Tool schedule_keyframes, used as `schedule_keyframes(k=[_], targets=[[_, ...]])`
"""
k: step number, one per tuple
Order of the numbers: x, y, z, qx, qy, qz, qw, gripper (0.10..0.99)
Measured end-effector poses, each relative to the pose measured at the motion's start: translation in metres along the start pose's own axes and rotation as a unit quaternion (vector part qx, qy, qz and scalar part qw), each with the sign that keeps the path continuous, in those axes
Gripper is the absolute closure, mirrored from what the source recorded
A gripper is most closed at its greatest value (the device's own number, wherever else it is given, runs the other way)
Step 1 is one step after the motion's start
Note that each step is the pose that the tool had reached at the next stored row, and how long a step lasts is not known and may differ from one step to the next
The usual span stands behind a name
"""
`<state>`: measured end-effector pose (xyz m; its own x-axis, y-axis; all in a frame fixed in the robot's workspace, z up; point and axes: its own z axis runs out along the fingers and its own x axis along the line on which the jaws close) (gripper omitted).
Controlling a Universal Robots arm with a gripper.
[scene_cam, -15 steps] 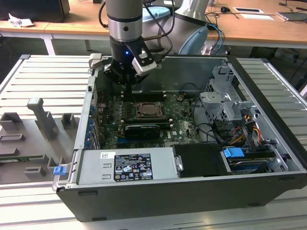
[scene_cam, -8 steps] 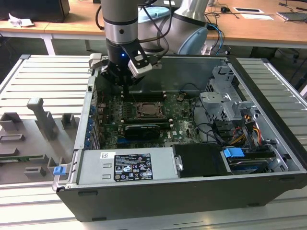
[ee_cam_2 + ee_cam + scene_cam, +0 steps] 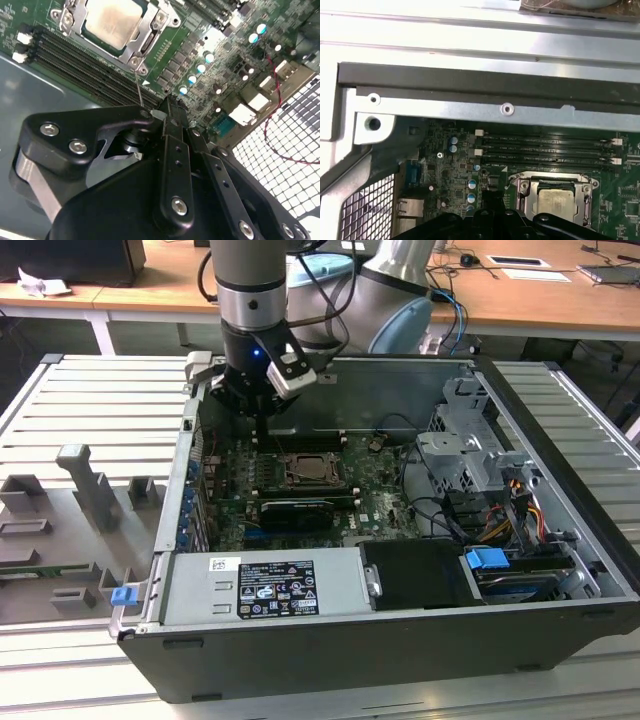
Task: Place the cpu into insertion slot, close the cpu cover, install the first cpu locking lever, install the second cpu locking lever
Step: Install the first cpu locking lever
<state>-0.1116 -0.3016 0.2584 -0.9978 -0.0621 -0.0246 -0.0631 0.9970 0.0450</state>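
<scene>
The cpu (image 3: 111, 20) (image 3: 554, 202), a pale silver-beige square, lies in the insertion slot (image 3: 313, 472) on the green motherboard. The silver cpu cover (image 3: 150, 37) (image 3: 547, 178) lies flat around it. A thin metal locking lever (image 3: 139, 87) runs from the socket's corner up to my fingertips; I cannot tell whether it touches them. My gripper (image 3: 262, 430) (image 3: 169, 107) (image 3: 490, 197) hangs low inside the case, just beside the socket on the side toward the exterior view's left, with its black fingers shut together.
Long black memory strips (image 3: 85, 65) (image 3: 545, 147) run beside the socket. The case's metal wall (image 3: 470, 85) and a perforated panel (image 3: 280, 165) stand close by. A drive cage (image 3: 470, 450) and a power supply (image 3: 265, 585) fill the case's other sides. A grey fixture tray (image 3: 70, 530) lies outside.
</scene>
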Motion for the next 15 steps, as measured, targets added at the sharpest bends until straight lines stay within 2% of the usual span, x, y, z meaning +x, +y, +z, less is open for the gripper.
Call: schedule_keyframes(k=[8, 15], targets=[[0.0012, 0.0022, 0.0013, -0.0002, 0.0, 0.0, 1.0, 0.98], [0.0009, 0.0098, 0.0016, 0.0003, 0.0, 0.001, 1.0, 0.98]])
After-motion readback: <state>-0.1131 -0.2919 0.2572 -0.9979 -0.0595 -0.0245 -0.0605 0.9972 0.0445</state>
